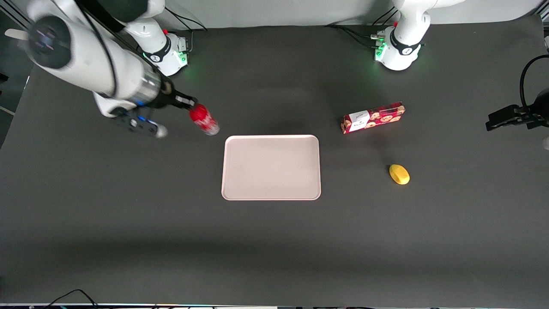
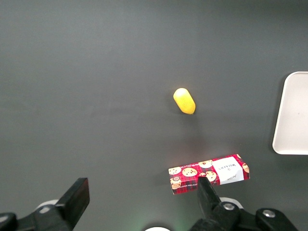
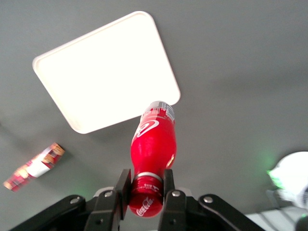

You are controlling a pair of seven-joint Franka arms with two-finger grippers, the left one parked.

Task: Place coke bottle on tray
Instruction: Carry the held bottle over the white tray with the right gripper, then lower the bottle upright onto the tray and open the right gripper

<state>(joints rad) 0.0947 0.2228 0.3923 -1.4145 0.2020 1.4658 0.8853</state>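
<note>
My right gripper (image 1: 188,105) is shut on the red cap of the coke bottle (image 1: 204,119). It holds the slim red bottle tilted in the air, clear base pointing toward the tray (image 1: 271,167). The bottle hangs just outside the tray's corner that is toward the working arm's end and farther from the front camera. In the right wrist view the fingers (image 3: 123,185) clamp the cap on both sides, the coke bottle (image 3: 154,139) points at the tray (image 3: 103,72), and the gripper (image 3: 146,185) holds it above the table.
A red cookie box (image 1: 372,118) lies toward the parked arm's end, with a yellow lemon-like object (image 1: 399,174) nearer the front camera. Both show in the left wrist view: the box (image 2: 209,173), the yellow object (image 2: 184,100). The dark mat (image 1: 274,240) covers the table.
</note>
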